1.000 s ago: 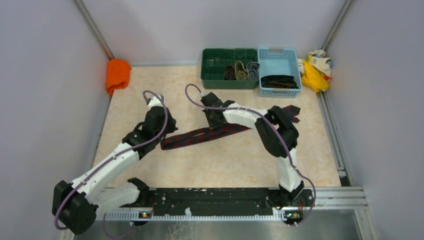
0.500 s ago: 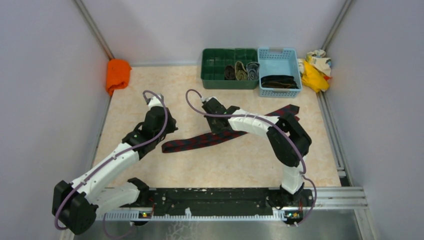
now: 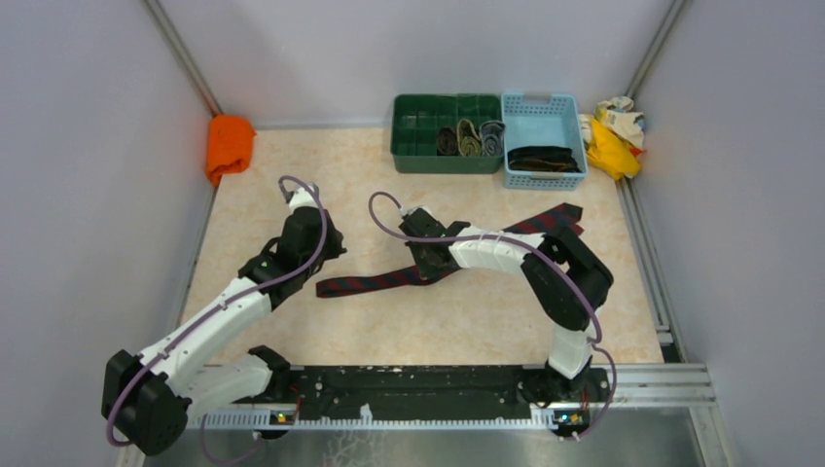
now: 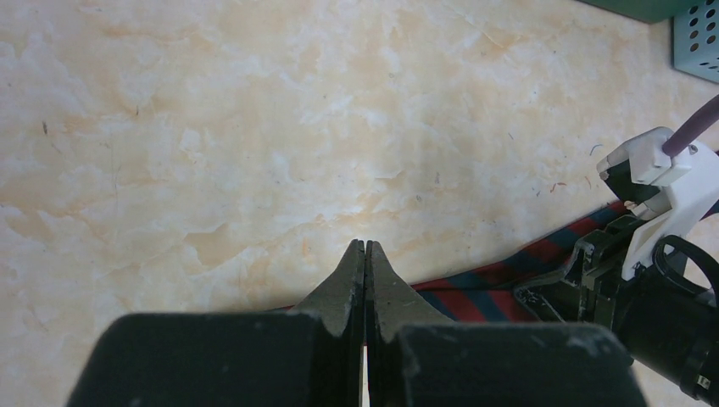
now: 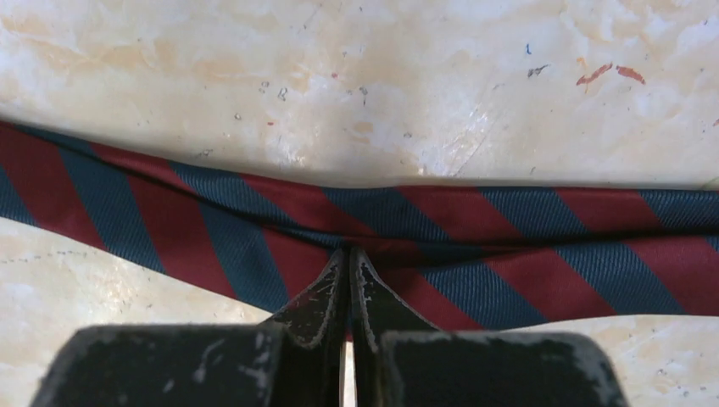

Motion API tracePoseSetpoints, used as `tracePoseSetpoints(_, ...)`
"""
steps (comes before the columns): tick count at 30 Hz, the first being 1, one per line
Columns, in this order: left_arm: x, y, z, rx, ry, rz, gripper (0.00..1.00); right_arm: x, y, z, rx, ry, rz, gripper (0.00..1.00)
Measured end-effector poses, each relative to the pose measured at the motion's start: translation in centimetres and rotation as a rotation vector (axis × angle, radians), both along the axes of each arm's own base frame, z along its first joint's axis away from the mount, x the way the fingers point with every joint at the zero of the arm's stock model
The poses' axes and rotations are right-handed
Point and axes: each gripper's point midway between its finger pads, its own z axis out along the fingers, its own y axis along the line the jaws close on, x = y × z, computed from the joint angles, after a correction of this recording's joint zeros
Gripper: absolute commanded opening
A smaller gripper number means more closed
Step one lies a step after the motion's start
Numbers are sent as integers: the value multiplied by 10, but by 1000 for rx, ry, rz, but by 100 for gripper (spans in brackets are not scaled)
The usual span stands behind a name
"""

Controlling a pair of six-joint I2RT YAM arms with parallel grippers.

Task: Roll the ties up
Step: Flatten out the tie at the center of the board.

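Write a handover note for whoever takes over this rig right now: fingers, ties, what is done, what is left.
Left gripper: fingers shut, empty, near the left end of the tie.
Right gripper: fingers shut on the red-and-navy tie, partway along its length.
That tie lies unrolled, stretched diagonally across the table.
Done: three rolled ties sit in the green tray.
Left: roll the red-and-navy tie. The dark ties in the blue basket do not look rolled either.
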Motion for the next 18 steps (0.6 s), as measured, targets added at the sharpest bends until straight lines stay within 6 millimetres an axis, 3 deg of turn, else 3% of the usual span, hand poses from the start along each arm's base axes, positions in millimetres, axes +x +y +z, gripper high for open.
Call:
tracePoseSetpoints(2, 0, 0, 0, 0, 0, 0, 0, 1, 1, 1, 5, -5, -7, 22)
tracePoseSetpoints(4, 0, 0, 0, 0, 0, 0, 0, 2, 0, 1, 5, -7, -13, 34)
tracePoseSetpoints(9, 0, 0, -3, -2, -2, 1, 0, 5, 3, 4, 18, -24, -20, 44)
tracePoseSetpoints(12, 0, -1, -13, -4, 7, 1, 0, 6, 0, 15, 28, -52, -31, 54)
tracePoseSetpoints(15, 3, -10, -29, -12, 39, -22, 0, 13, -7, 40, 39, -115, -66, 47)
tracePoseSetpoints(18, 8, -25, -54, -10, 107, -67, 0, 24, -21, 61, 43, -171, -121, 5)
